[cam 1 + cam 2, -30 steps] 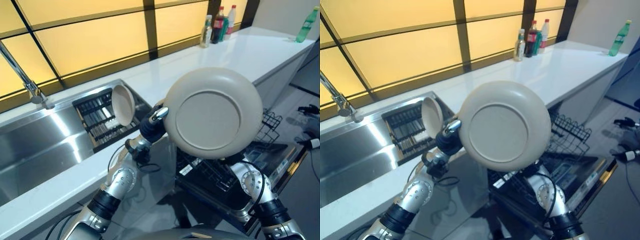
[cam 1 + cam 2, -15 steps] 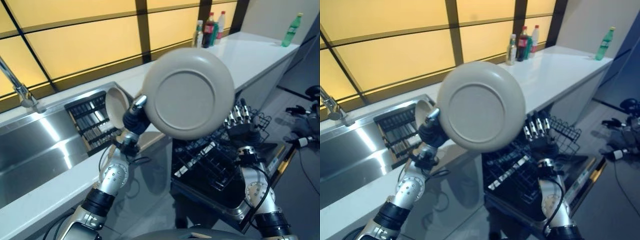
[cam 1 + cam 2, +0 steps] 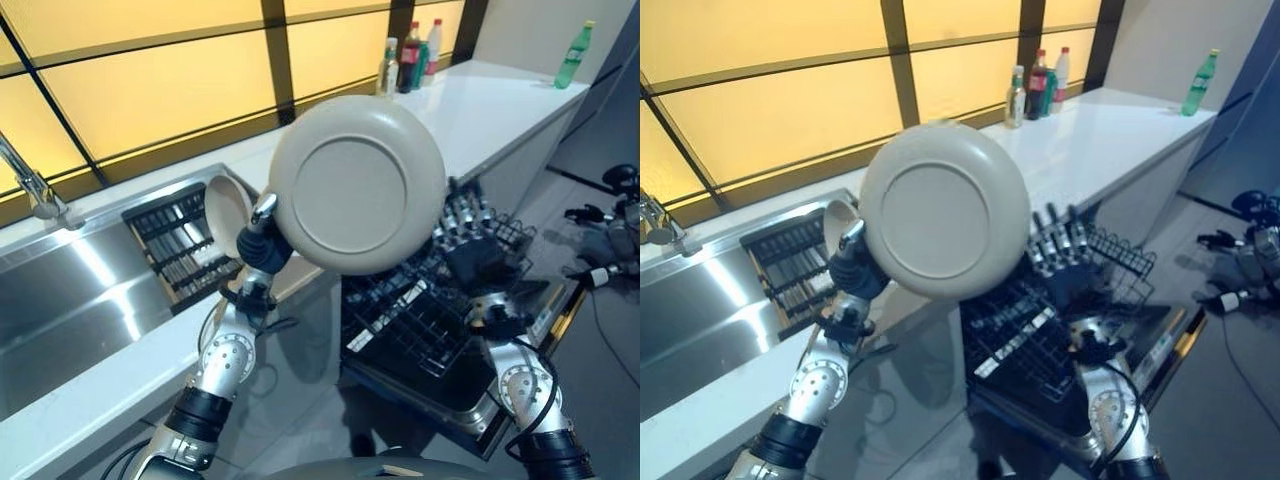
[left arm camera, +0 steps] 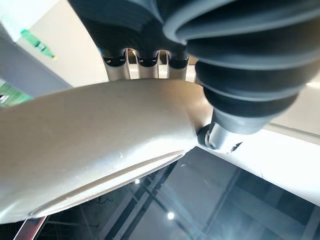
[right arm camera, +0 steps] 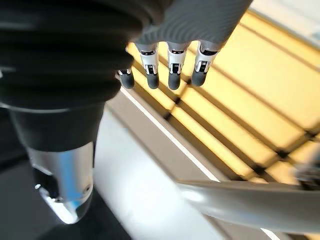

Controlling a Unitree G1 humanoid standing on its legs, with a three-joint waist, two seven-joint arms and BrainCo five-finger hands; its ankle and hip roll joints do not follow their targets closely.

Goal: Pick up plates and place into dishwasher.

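A beige plate (image 3: 355, 185) is held up on edge with its underside facing me, above the open dishwasher's black rack (image 3: 400, 320). My left hand (image 3: 262, 245) is shut on the plate's left rim; in the left wrist view its fingers (image 4: 145, 60) curl over the plate (image 4: 90, 145) and the thumb presses underneath. My right hand (image 3: 470, 250) is raised just right of the plate over the rack, open, with its fingers (image 5: 172, 70) straight and the plate's edge (image 5: 250, 205) close by. A second beige dish (image 3: 225, 210) leans in the sink's drying rack (image 3: 180, 250).
The steel sink (image 3: 60, 290) and its faucet (image 3: 35, 190) lie at the left. A white counter (image 3: 500, 100) runs to the right, with several bottles (image 3: 405, 55) at the window and a green bottle (image 3: 570, 55) far right. The dishwasher door (image 3: 545, 320) hangs open.
The right hand has moved out from behind the plate to beside its right edge, fingers spread. The plate in the left hand has shifted a little leftward as the view moved.
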